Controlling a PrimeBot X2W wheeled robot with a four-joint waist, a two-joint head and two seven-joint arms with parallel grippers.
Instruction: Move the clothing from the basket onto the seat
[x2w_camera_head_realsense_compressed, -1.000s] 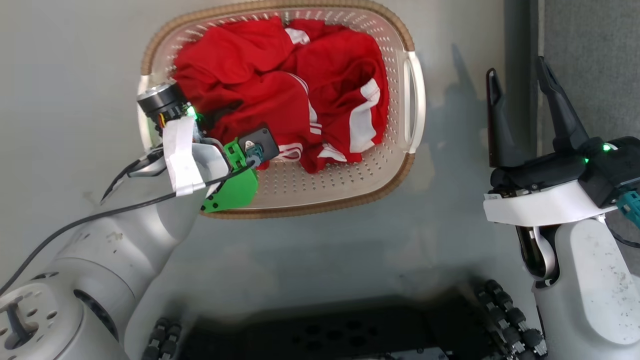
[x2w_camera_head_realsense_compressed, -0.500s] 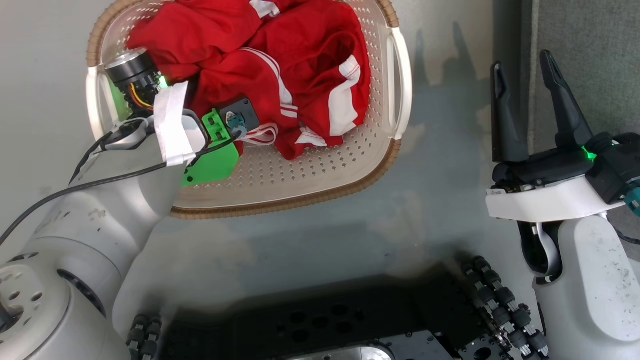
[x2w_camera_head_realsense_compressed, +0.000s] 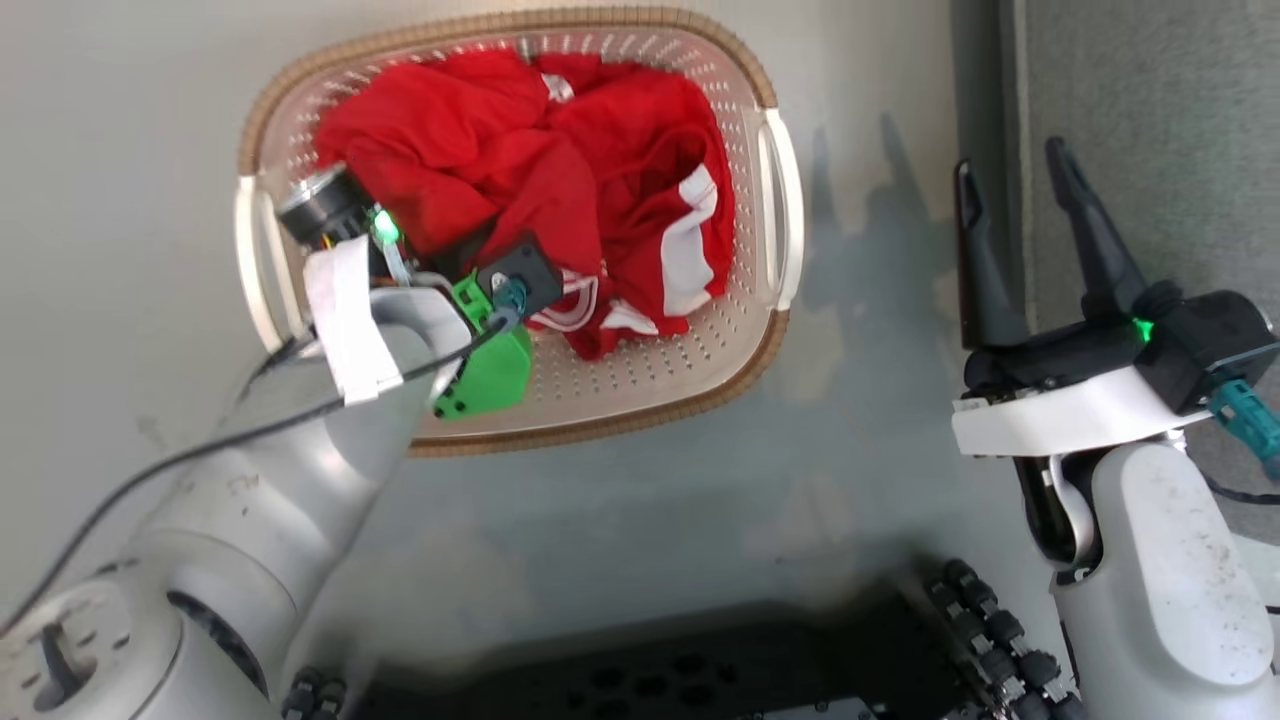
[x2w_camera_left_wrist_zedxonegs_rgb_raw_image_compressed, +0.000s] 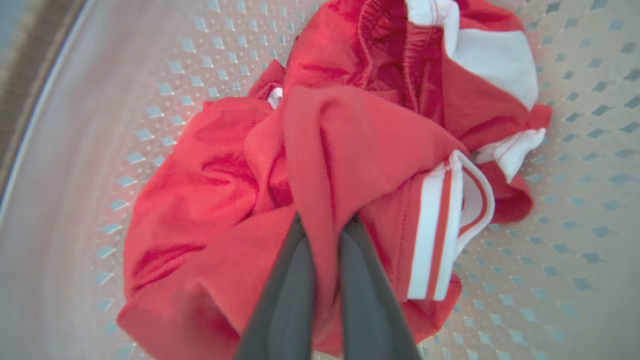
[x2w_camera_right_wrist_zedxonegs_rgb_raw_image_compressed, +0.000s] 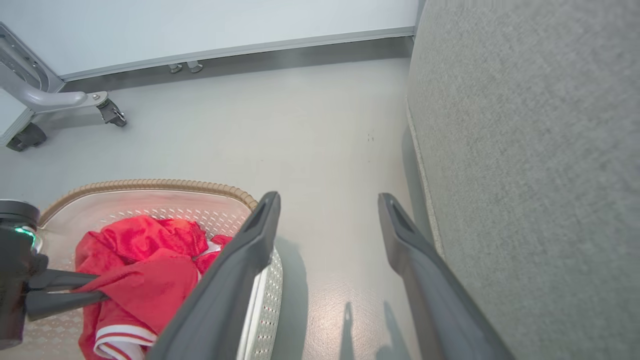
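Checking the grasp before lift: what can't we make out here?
- Tips of the left gripper: left wrist view, buried in a fold of the clothing.
- One garment pinched or both: folds overlap.
- How far the seat runs: head view, cut by the right edge.

red clothing (x2w_camera_head_realsense_compressed: 520, 170) (white stripes), cream basket (x2w_camera_head_realsense_compressed: 655, 372)

The red clothes (x2w_camera_left_wrist_zedxonegs_rgb_raw_image_compressed: 360, 145) swallow the tips of my left pincer (x2w_camera_left_wrist_zedxonegs_rgb_raw_image_compressed: 326, 225) and cover much of the basket (x2w_camera_head_realsense_compressed: 640, 400) floor; my own wrist (x2w_camera_head_realsense_compressed: 385, 335) hides its near left corner. The couch (x2w_camera_head_realsense_compressed: 1150, 90) runs off the edge.
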